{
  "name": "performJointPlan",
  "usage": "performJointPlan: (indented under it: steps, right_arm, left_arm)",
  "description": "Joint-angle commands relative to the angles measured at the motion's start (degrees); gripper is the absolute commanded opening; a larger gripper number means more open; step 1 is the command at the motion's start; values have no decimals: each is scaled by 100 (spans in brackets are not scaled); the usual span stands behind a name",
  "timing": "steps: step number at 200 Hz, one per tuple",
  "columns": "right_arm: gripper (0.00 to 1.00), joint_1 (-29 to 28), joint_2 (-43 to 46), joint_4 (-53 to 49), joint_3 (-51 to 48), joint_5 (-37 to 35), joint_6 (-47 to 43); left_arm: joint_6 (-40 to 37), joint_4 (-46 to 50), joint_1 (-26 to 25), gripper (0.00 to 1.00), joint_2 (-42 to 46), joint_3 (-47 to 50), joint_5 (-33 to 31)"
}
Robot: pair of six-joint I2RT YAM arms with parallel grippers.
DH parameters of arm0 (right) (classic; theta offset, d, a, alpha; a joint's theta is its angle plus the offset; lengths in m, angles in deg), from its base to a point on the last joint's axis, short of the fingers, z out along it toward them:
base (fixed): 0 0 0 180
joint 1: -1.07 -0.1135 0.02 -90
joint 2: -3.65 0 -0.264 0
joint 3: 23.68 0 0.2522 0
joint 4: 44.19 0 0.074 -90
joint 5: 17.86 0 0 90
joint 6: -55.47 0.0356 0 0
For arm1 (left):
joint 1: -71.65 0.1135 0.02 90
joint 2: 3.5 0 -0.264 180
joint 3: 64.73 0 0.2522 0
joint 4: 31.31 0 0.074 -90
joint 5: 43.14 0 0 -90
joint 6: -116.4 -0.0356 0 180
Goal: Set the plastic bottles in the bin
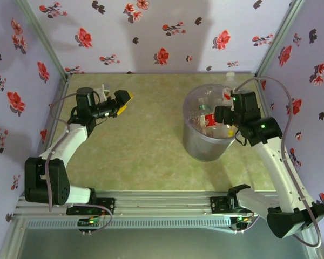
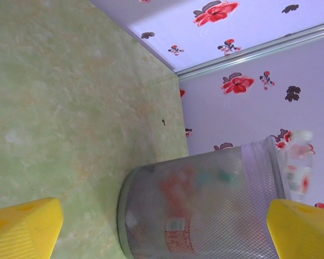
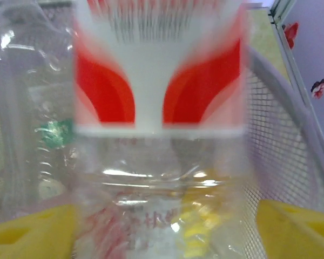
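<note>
The bin (image 1: 205, 147), a round translucent mesh wastebasket, stands right of centre with several crushed plastic bottles (image 1: 208, 120) inside. My right gripper (image 1: 222, 115) hangs over its rim. In the right wrist view, a clear bottle with a red and white label (image 3: 159, 108) is blurred between the wide-apart fingers of my right gripper (image 3: 164, 226), with a gap on the right side. Under it lie a yellow bottle (image 3: 197, 229) and a clear one (image 3: 38, 129). My left gripper (image 1: 127, 102) stands open and empty at the far left.
Floral walls close in the green table (image 1: 146, 140) on three sides. In the left wrist view the bin (image 2: 205, 216) lies ahead across bare table, with a clear bottle (image 2: 299, 162) at its mouth. The bin's mesh wall (image 3: 281, 140) is close to my right finger.
</note>
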Motion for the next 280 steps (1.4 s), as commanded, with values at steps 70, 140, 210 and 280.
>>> performJointPlan:
  steps: [70,140,210,280]
  right_arm:
    - [70,31,-1041,-25,1369,-482,-608]
    - [55,222,-790,476,128,245,-127]
    - [69,324,-655,428,910,399,-145]
    - [71,1514,-296,-55,950,172,82]
  left_arm:
    - [-111,-220,32,98,96,-6,-39]
    - [-155,-159,196,99,228,201,-38]
    - [-161,-174,203,99,238,191,-47]
    - [-247,-67,299,100,311,237,-46]
